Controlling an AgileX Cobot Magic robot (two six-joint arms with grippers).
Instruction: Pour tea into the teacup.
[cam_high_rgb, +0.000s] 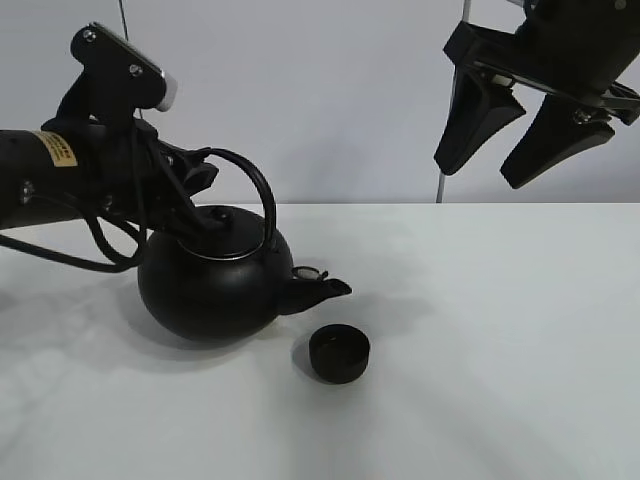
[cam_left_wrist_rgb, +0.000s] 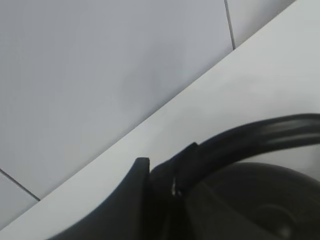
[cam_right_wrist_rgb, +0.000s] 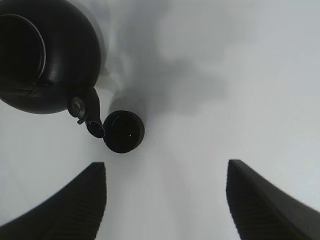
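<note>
The left fingers (cam_left_wrist_rgb: 165, 185) are clamped on the kettle's handle (cam_high_rgb: 255, 190); the kettle (cam_high_rgb: 215, 280) looks heavy, rigid iron, best held there. The teacup (cam_high_rgb: 339, 354), small and light, sits on the table (cam_high_rgb: 500, 350) below and beyond them, just past the spout (cam_high_rgb: 320, 290). The right fingers (cam_high_rgb: 500, 130) hang apart, well above.

A plain white table (cam_high_rgb: 500, 350) is seen, meeting a pale wall at its far edge. A small low matte-black teacup (cam_high_rgb: 339, 354) is set directly on it, upright and open at the top. A round black kettle (cam_high_rgb: 214, 283) is seen just beside the cup, spout towards it; whether its base is resting on the table cannot be told. Soft shadows are cast around both.
</note>
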